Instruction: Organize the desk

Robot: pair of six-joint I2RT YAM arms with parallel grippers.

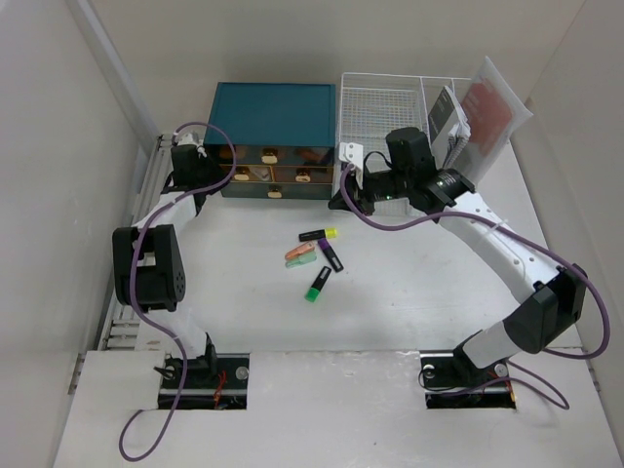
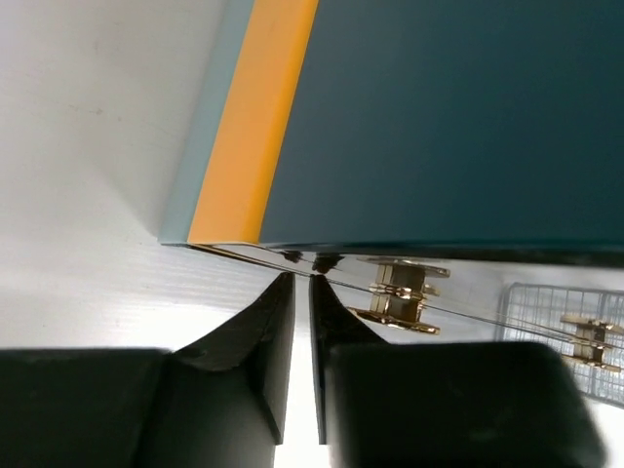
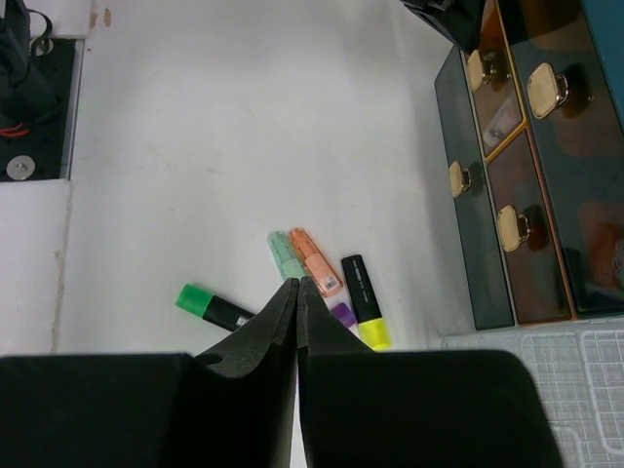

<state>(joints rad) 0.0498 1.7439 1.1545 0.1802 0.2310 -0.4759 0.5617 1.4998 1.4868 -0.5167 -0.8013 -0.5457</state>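
The white desk (image 1: 409,292) has several highlighters lying loose in its middle: yellow-and-black (image 1: 318,234), orange (image 1: 298,252), mint (image 1: 306,259), purple-and-black (image 1: 332,256) and green-and-black (image 1: 317,284). My right gripper (image 3: 297,283) is shut and empty. It hangs near the front right corner of the teal drawer box (image 1: 273,112). My left gripper (image 2: 301,278) is slightly open with nothing between its fingers. Its tips are at the box's front left corner, beside a gold drawer handle (image 2: 400,292).
A white wire-mesh rack (image 1: 390,102) stands right of the drawer box, holding a spiral notebook (image 1: 448,117) and a red-brown folder (image 1: 492,107). White walls close in the left, back and right. The arm bases sit at the near edge.
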